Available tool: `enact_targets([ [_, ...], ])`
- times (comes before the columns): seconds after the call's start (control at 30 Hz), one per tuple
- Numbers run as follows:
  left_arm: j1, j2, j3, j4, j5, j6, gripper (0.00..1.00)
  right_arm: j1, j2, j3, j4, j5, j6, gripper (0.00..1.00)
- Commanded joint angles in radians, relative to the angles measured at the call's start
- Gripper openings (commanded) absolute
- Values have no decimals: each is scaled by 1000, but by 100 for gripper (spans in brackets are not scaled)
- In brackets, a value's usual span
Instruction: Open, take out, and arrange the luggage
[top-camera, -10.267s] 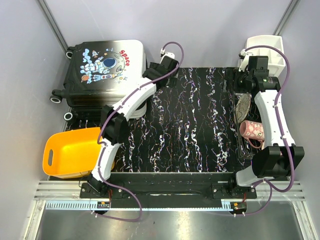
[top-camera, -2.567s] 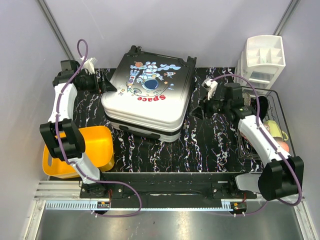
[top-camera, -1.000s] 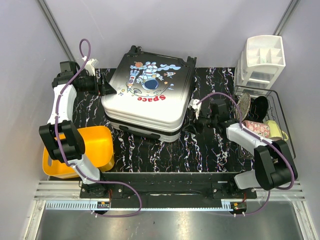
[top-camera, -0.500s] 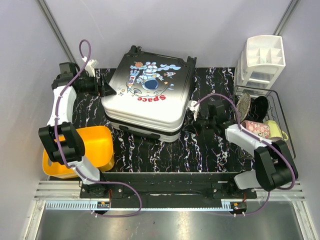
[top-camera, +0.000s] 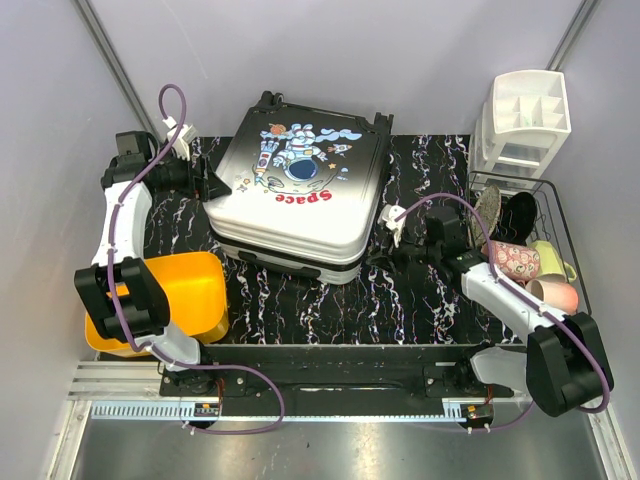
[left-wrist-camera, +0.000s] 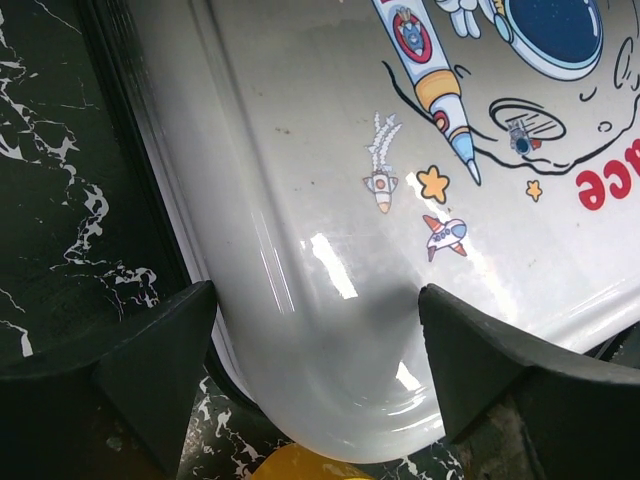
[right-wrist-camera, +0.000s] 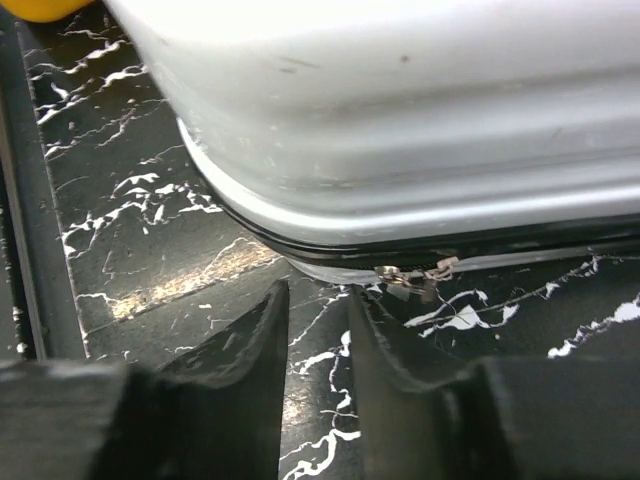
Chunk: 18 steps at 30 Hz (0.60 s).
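The luggage (top-camera: 310, 215) lies flat on the black marbled table (top-camera: 420, 300), closed, with its white astronaut panel facing up. My left gripper (top-camera: 218, 183) is at its near-left corner. In the left wrist view this gripper (left-wrist-camera: 315, 335) is wide open, with the rounded white corner of the luggage (left-wrist-camera: 350, 200) between its fingers. My right gripper (top-camera: 372, 260) sits low at the near-right corner. In the right wrist view it (right-wrist-camera: 318, 305) is open by a narrow gap over bare table. Just past its right fingertip, the metal zipper pull (right-wrist-camera: 412, 280) lies on the luggage's (right-wrist-camera: 400, 120) black seam.
A yellow-orange bin (top-camera: 190, 290) stands at the near left, touching the luggage's front-left side. A white compartmented organizer (top-camera: 525, 110) stands at the back right. In front of it is a wire basket (top-camera: 578, 270) holding cups and dark items.
My right arm has swung its elbow outward to the right, lowering the gripper to the luggage's near-right corner. The left arm has also moved.
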Motion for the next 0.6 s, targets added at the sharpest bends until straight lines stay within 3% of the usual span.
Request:
enact_targets([
  [0.0,-26,-53,-35,-113,72,57,86,8,14,14,6,96,-51,43],
  [0.1,-30,-53,-31,-113,67,60,86,5,45,38,1,118,-90,50],
  [0.57,-32,-42,-22,-90,57,41,86,5,174,89,79,95,-137,59],
])
